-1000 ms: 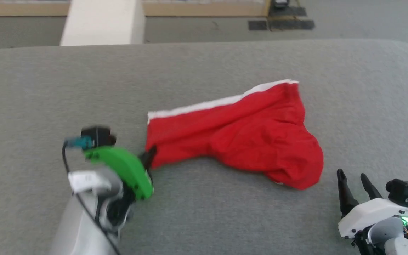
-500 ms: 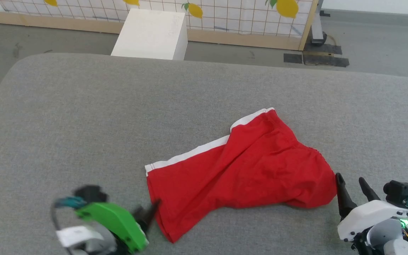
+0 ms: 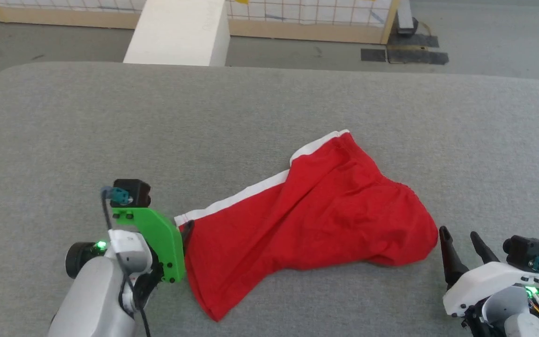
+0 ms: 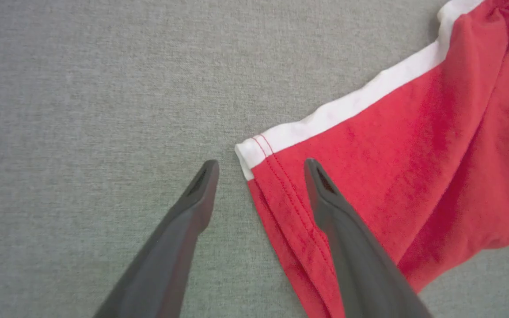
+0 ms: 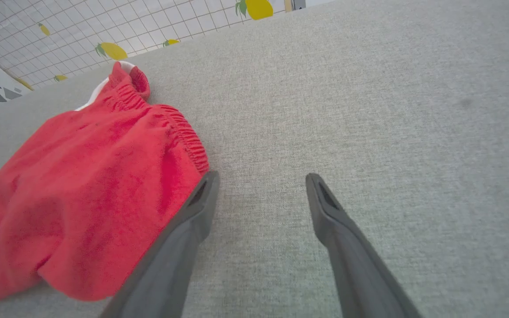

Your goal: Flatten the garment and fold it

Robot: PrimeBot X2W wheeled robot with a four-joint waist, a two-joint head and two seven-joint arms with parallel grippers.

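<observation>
Head view puts the left gripper at the lower left, on a green mount, right against the garment's far-left corner. From the left wrist its fingers stand well apart with nothing clamped: one lies over the bare grey pad, the other over red cloth just inside the stitched hem, with the white-trimmed corner between them. I cannot tell whether either finger touches the cloth. The garment lies rumpled at mid-pad, its white band running up and to the right along the far edge and its bulk bunched toward the right. At the lower right, the right gripper is also spread wide and empty, with one finger just beside the gathered waistband.
</observation>
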